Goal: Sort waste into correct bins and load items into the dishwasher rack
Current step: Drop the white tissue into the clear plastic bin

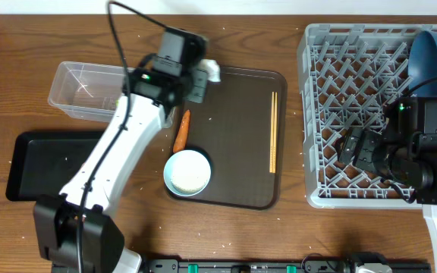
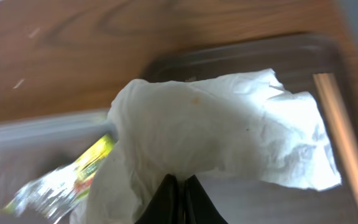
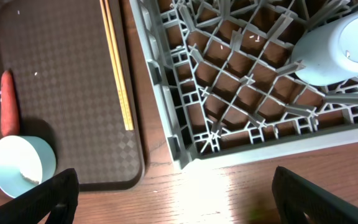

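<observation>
My left gripper (image 2: 180, 182) is shut on a crumpled white tissue (image 2: 222, 134), which it holds over the far left corner of the brown serving tray (image 1: 237, 91). From overhead the tissue (image 1: 213, 70) sticks out beside the left gripper (image 1: 197, 82). A green-and-silver wrapper (image 2: 67, 178) shows blurred at the tissue's lower left. An orange carrot (image 1: 181, 130), a pale bowl (image 1: 187, 173) and wooden chopsticks (image 1: 273, 130) lie on the tray. My right gripper (image 3: 176, 186) is open and empty over the near left corner of the grey rack (image 1: 332, 91). The blue plate (image 1: 431, 51) stands in the rack.
A clear tub (image 1: 82, 91) sits left of the tray, with a black tray (image 1: 44, 163) nearer me. A pale cup (image 3: 340, 46) rests upside down in the rack (image 3: 229, 81). The carrot (image 3: 6, 111), bowl (image 3: 20, 165) and chopsticks (image 3: 118, 68) also show in the right wrist view.
</observation>
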Action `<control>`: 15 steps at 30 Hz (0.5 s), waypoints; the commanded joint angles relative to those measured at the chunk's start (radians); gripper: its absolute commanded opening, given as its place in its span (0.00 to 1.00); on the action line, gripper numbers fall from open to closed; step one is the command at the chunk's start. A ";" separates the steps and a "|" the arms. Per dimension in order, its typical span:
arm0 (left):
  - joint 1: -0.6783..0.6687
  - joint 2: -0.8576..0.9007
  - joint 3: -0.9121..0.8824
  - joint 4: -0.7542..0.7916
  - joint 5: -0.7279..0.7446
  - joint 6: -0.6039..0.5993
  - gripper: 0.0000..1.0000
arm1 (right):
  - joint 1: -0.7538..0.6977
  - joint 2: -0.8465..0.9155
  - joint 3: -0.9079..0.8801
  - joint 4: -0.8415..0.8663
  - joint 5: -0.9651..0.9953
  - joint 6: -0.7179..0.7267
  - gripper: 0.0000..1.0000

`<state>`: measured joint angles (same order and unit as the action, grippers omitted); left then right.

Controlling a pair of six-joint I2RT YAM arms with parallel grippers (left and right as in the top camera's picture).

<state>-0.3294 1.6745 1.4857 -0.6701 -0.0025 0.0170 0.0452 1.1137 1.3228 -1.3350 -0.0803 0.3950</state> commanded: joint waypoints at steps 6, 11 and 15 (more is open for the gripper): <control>0.197 0.098 0.004 -0.006 -0.062 -0.037 0.06 | -0.005 -0.003 0.005 -0.011 -0.006 -0.034 0.93; 0.254 0.116 0.004 0.042 -0.047 -0.006 0.12 | -0.005 -0.003 0.005 -0.016 -0.006 -0.041 0.93; 0.256 0.111 0.004 0.005 -0.047 -0.007 0.56 | -0.005 -0.003 0.005 -0.015 -0.006 -0.041 0.93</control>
<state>-0.0708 1.7882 1.4857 -0.6418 -0.0448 0.0029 0.0452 1.1137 1.3228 -1.3487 -0.0811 0.3710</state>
